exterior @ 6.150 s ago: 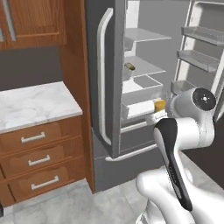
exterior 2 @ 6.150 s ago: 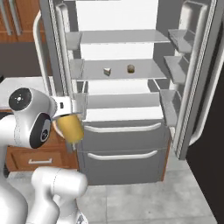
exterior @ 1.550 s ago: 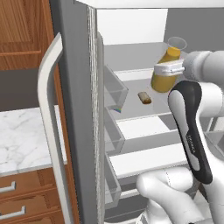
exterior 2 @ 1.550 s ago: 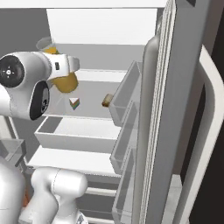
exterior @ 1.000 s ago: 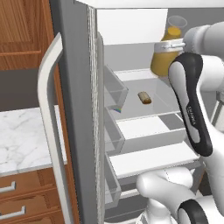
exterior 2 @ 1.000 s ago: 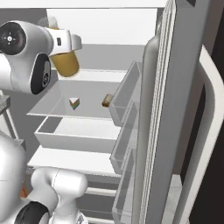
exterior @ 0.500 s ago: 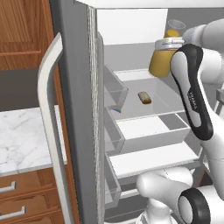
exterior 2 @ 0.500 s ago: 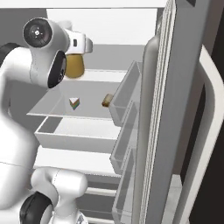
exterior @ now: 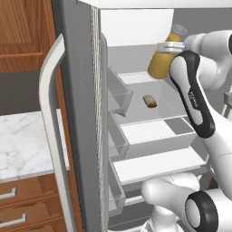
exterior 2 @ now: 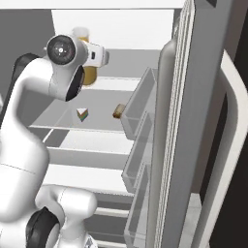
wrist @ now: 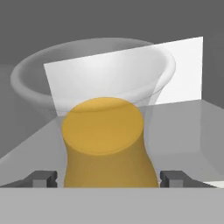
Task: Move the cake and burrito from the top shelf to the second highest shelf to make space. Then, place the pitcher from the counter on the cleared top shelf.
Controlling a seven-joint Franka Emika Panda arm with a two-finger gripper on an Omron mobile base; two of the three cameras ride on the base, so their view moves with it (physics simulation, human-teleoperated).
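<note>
The pitcher (exterior: pixel 162 63), clear with yellow-orange liquid, hangs tilted just over the top shelf (exterior: pixel 136 78) inside the open fridge. My gripper (exterior: pixel 169 46) is shut on the pitcher's neck. In the hand view the pitcher (wrist: pixel 103 144) fills the space between my fingertips (wrist: pixel 42 178), seen from the wide rim down to the liquid. On the second highest shelf (exterior: pixel 170 108) lie the brown burrito (exterior: pixel 149 101) and, nearer the door bins, the rainbow cake (exterior: pixel 121 113). From the right, the cake (exterior 2: pixel 82 114) and burrito (exterior 2: pixel 117 111) lie side by side below the pitcher (exterior 2: pixel 88 75).
The marbled counter (exterior: pixel 22 145) with wooden drawers (exterior: pixel 18 217) lies left of the fridge. The open fridge door (exterior: pixel 74 113) with its clear bins (exterior: pixel 118 97) stands close on the left, the other door (exterior 2: pixel 193 121) on the right. A white drawer (exterior: pixel 154 136) sits below the shelves.
My arm has carried the pitcher up and deeper into the fridge, from in front of the shelves to just over the top shelf. Cake and burrito have not moved.
</note>
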